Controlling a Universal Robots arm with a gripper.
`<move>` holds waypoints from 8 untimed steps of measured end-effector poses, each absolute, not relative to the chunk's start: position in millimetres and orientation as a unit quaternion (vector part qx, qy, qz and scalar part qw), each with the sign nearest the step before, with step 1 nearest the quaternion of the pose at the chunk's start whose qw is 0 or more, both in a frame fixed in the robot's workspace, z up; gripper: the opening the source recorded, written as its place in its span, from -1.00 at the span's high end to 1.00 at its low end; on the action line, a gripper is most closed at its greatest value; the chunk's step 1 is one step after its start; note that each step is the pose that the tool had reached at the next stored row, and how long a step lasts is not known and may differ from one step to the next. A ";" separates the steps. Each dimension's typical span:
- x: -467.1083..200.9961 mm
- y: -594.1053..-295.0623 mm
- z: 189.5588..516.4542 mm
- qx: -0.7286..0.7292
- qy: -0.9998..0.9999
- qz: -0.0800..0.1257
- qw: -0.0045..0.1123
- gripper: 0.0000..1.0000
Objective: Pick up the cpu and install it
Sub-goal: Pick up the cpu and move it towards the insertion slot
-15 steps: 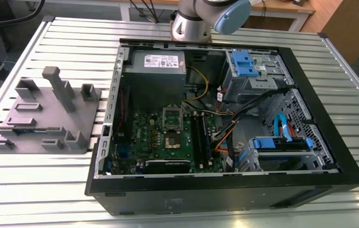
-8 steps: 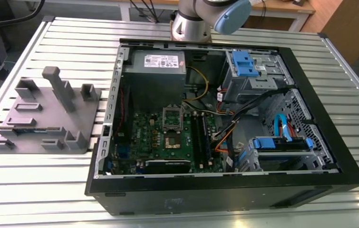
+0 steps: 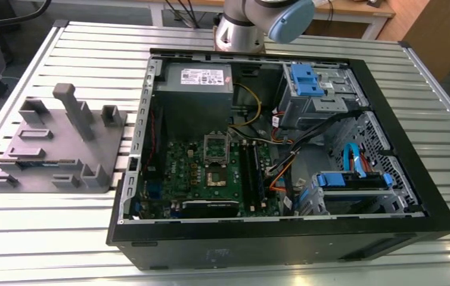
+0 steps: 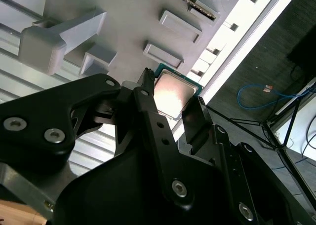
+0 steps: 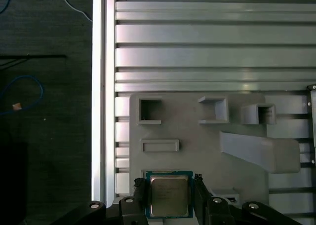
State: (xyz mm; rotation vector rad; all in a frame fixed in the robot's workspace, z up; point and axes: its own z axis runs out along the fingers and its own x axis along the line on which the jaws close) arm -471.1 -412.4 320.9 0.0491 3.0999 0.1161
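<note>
In both wrist views the cpu [image 5: 169, 195] [image 4: 173, 91], a small square chip with a silvery top and green rim, sits between my gripper's two black fingers. My gripper [image 5: 169, 188] [image 4: 173, 100] is shut on it, one finger [image 5: 139, 189] against each opposite edge. The chip hangs above the grey plastic fixture [image 5: 197, 151], over the fixture's edge nearest the table's rim. In the exterior view the fixture [image 3: 58, 149] lies at the left, beside the open computer case. On the green motherboard the socket [image 3: 215, 177] shows dark, with its metal frame [image 3: 216, 146] tilted up behind it.
The open black case [image 3: 288, 149] holds the power supply [image 3: 196, 77], blue-tabbed drive bays [image 3: 308, 80], loose cables and memory slots [image 3: 250, 170] beside the socket. The fixture carries one tall post [image 3: 70, 104] and small pockets [image 5: 150, 110]. The slatted aluminium table [image 3: 50, 226] ends near the fixture, with dark floor beyond it.
</note>
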 end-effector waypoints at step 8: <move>-471.1 -412.4 333.9 0.016 0.999 0.037 0.020 0.06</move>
